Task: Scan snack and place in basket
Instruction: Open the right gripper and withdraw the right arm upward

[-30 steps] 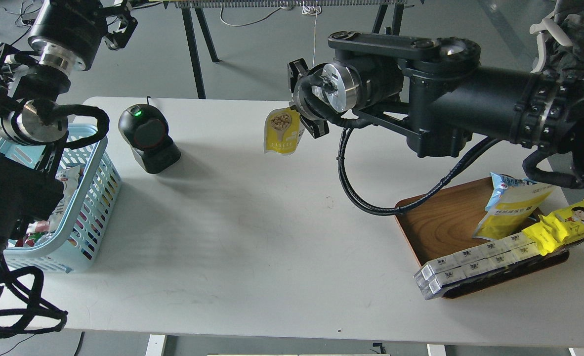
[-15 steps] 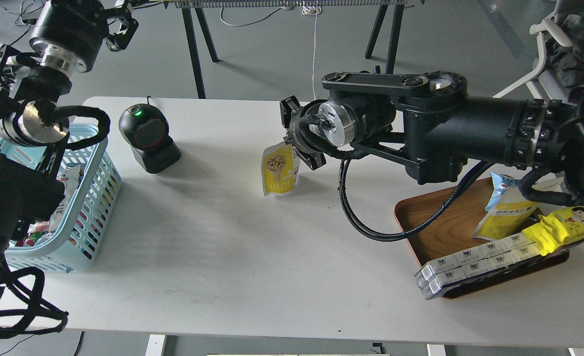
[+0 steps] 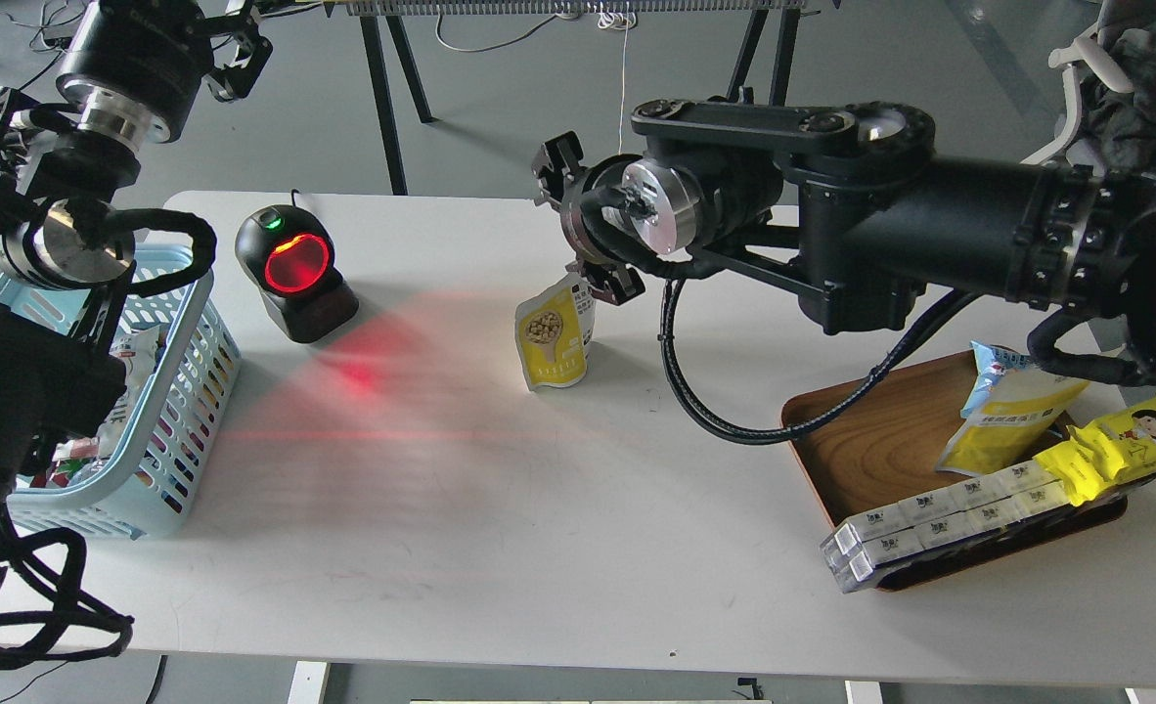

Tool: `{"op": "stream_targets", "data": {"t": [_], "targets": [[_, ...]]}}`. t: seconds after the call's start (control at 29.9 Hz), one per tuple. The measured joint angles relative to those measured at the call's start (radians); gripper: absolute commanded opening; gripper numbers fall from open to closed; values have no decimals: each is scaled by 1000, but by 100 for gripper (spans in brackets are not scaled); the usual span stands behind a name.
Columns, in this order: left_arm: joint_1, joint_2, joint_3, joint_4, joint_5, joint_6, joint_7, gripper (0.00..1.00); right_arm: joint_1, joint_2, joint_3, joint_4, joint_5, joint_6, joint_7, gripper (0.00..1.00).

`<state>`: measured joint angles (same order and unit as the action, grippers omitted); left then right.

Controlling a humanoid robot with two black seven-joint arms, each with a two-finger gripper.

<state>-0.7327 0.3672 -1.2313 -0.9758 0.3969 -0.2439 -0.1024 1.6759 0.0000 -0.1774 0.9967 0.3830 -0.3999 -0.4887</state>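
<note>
The snack [image 3: 552, 337], a flat yellow pouch with a round bean picture, stands upright on the white table [image 3: 500, 508], its face turned toward the scanner. My right gripper [image 3: 578, 225] is just above and right of it, fingers spread wide. The lower finger [image 3: 607, 284] is close to the pouch's top corner; I cannot tell if they touch. The light blue basket [image 3: 187, 411] stands at the table's left edge with packs inside. My left gripper [image 3: 236, 54] is up at the top left above the basket, dark and partly cut off.
A black scanner [image 3: 294, 269] glows red and throws red light across the table toward the snack. A brown wooden tray [image 3: 862, 440] at the right holds a yellow pouch with a light-blue top [image 3: 1008, 411], a bright yellow wrapper [image 3: 1126, 440] and white boxes [image 3: 940, 518].
My right gripper lowered the snack to the table, then opened and rose a little, leaving it standing. The scanner's window turned from dark to red. The left arm has not moved.
</note>
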Motion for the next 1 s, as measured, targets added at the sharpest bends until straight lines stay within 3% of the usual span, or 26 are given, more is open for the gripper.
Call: {"op": "stream_targets", "data": {"t": [0.27,0.64,0.77,1.0], "targets": [[-27,71,23,-5,15,1,19,100,89,-21,134,14,-13,131,0,98],[-167,414,315,-33,253,-52,27,100,-132,-451,571,1,-87,227,0,97],[-184,581,347,-119,287,-134,45,100,-302,-532,744,-21,-87,314,3,97],[-179,809,364,-411,406,-165,79,100,-639,-565,1033,-45,-85,445,97,97]]}}
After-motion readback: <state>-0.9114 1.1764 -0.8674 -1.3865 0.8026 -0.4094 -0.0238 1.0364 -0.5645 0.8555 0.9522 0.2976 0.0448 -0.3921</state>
